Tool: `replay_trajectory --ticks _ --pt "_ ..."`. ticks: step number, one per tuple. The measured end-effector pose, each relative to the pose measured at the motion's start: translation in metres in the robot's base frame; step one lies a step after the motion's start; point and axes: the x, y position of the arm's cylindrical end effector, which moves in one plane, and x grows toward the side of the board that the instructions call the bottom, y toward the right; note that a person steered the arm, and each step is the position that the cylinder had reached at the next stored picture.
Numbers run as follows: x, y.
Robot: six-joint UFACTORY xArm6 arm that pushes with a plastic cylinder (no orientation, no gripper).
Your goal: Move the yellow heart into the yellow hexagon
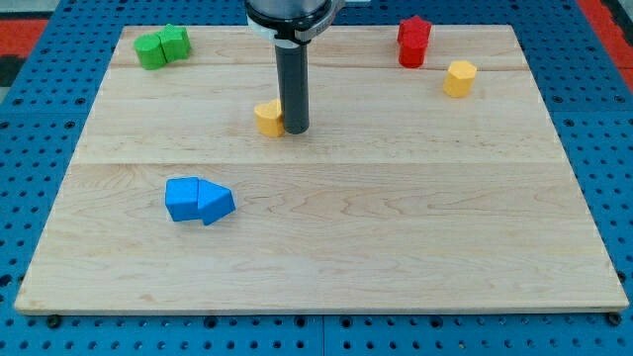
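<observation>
The yellow heart [268, 118] lies on the wooden board a little above centre, toward the view's left of the middle. My tip [296, 130] stands right against the heart's right side, and the rod hides part of it. The yellow hexagon [459, 78] sits near the view's top right, far to the right of the heart and slightly higher.
Two red blocks [413, 42] stand close together left of the hexagon, near the top edge. Two green blocks [162, 45] sit at the top left. A blue cube [182, 199] and a blue wedge-like block [216, 204] touch at the lower left. The board [396, 247] is surrounded by blue pegboard.
</observation>
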Motion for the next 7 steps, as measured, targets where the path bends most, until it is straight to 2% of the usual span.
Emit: replay_trajectory --ticks 1,2,3,4,5,6,7 --pt "0.033 -0.006" --pt "0.005 -0.055" --pt "-0.03 -0.026" --pt "-0.038 0.029" --pt "-0.045 -0.006" --pt "-0.066 -0.013" --pt "-0.091 0.038"
